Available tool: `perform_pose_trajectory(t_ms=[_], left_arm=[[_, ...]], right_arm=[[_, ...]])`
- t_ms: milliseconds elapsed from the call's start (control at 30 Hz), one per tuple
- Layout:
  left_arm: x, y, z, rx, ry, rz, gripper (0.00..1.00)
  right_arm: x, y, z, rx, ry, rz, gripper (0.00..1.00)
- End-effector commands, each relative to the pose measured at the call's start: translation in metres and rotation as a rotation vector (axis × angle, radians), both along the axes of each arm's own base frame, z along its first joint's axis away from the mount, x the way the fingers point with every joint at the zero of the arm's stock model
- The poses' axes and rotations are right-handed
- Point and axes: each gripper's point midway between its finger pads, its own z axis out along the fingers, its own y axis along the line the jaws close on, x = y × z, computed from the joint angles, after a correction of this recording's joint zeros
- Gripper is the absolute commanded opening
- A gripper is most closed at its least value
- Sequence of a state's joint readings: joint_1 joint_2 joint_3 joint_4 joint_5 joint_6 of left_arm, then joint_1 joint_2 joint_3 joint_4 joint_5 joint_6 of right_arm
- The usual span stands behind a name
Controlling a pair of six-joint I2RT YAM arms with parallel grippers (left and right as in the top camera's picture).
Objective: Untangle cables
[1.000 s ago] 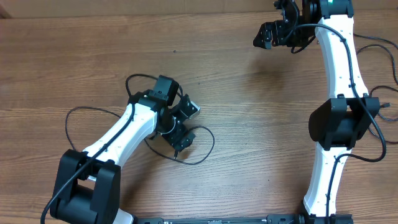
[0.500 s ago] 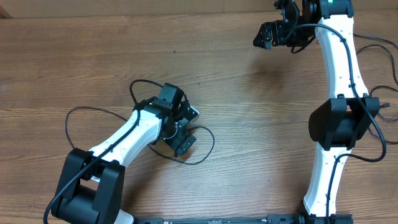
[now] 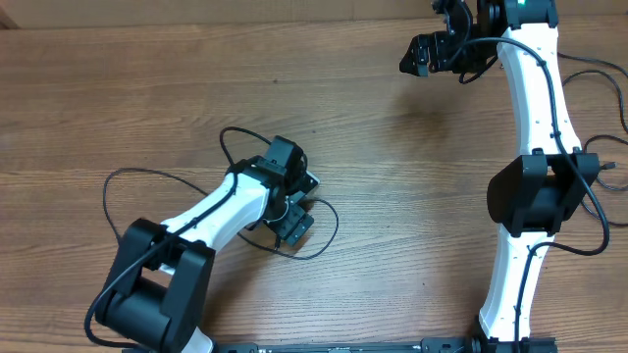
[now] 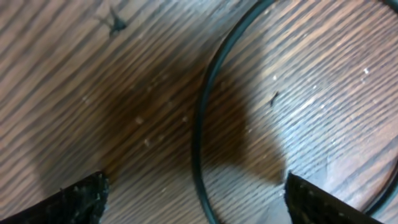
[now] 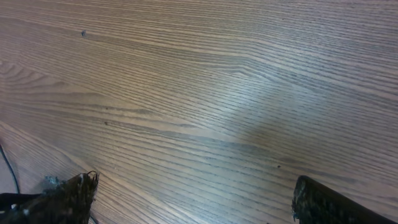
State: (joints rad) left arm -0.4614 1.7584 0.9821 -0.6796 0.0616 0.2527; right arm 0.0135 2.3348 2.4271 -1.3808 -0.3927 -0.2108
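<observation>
A thin black cable (image 3: 335,231) lies on the wooden table in a loop just right of my left gripper (image 3: 302,204). Another thin strand (image 3: 118,176) curves away to the left of that arm. In the left wrist view the cable (image 4: 200,124) runs down between the open fingers (image 4: 81,202), touching neither one. My left gripper (image 4: 199,208) hangs low over it. My right gripper (image 3: 432,54) is open at the far right of the table, away from the cables. Its wrist view shows only bare wood between its fingertips (image 5: 326,205).
The left arm's body (image 3: 196,221) stretches from the near left edge toward the centre. The right arm (image 3: 535,147) runs along the right side with thicker black wires (image 3: 601,230) looping off it. A thin dark line (image 5: 6,163) shows at the left edge of the right wrist view.
My left gripper has moved lower, over the cable loop, and its jaws have narrowed a little. The right arm has not moved.
</observation>
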Motion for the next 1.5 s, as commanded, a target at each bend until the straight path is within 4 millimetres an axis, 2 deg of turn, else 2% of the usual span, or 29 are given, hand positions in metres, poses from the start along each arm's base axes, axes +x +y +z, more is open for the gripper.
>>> perform_pose_trajectory(t_ms=[0,167,233,300,333,367,400,567,667,800,900,933,1033,1200,1367,1400,1467], left_arm=[[-0.004,0.002,-0.013,0.027,0.022,0.048,0.86],[-0.006,0.003,-0.026,0.039,0.05,0.072,0.73],[-0.008,0.004,-0.029,0.044,0.062,0.072,0.63],[-0.009,0.004,-0.029,0.046,0.066,0.073,0.39],[-0.009,0.004,-0.029,0.046,0.067,0.072,0.32],[-0.009,0.004,-0.029,0.046,0.066,0.072,0.15],[-0.009,0.004,-0.029,0.046,0.066,0.072,0.04],[-0.003,0.008,-0.021,0.058,0.057,0.084,0.04],[0.008,0.012,-0.004,0.057,0.039,0.12,0.04],[0.033,0.021,0.033,0.033,-0.005,0.204,0.05],[0.058,0.03,0.07,-0.007,-0.067,0.295,0.04],[0.074,0.035,0.096,-0.038,-0.114,0.351,0.04],[0.097,0.04,0.137,-0.088,-0.192,0.423,0.04],[0.128,0.036,0.206,-0.197,-0.325,0.528,0.04],[0.151,0.03,0.27,-0.287,-0.473,0.526,0.04],[0.159,0.028,0.297,-0.337,-0.535,0.55,0.04],[0.162,0.027,0.31,-0.355,-0.563,0.551,0.04]], right_arm=[[0.001,-0.002,0.024,0.0,-0.061,0.003,1.0],[0.001,-0.002,0.024,0.0,-0.061,0.003,1.0],[0.001,-0.002,0.024,0.0,-0.061,0.003,1.0],[0.001,-0.002,0.024,0.0,-0.062,0.003,1.0],[0.001,-0.002,0.024,0.0,-0.062,0.003,1.0],[0.001,-0.002,0.024,0.0,-0.061,0.003,1.0],[0.001,-0.002,0.024,0.0,-0.061,0.003,1.0],[0.001,-0.002,0.024,0.0,-0.06,0.003,1.0],[0.001,-0.002,0.024,0.0,-0.059,0.002,1.0],[-0.002,-0.001,0.023,0.005,-0.045,-0.002,1.0],[-0.004,0.007,0.026,0.049,-0.039,0.016,1.0],[-0.006,0.015,0.03,0.103,-0.038,0.036,1.0],[-0.01,0.031,0.039,0.198,-0.037,0.073,1.0],[-0.017,0.055,0.052,0.32,-0.033,0.132,1.0],[-0.026,0.084,0.06,0.382,-0.026,0.199,1.0],[-0.033,0.105,0.06,0.381,-0.028,0.248,1.0],[-0.037,0.12,0.061,0.378,-0.04,0.291,1.0]])
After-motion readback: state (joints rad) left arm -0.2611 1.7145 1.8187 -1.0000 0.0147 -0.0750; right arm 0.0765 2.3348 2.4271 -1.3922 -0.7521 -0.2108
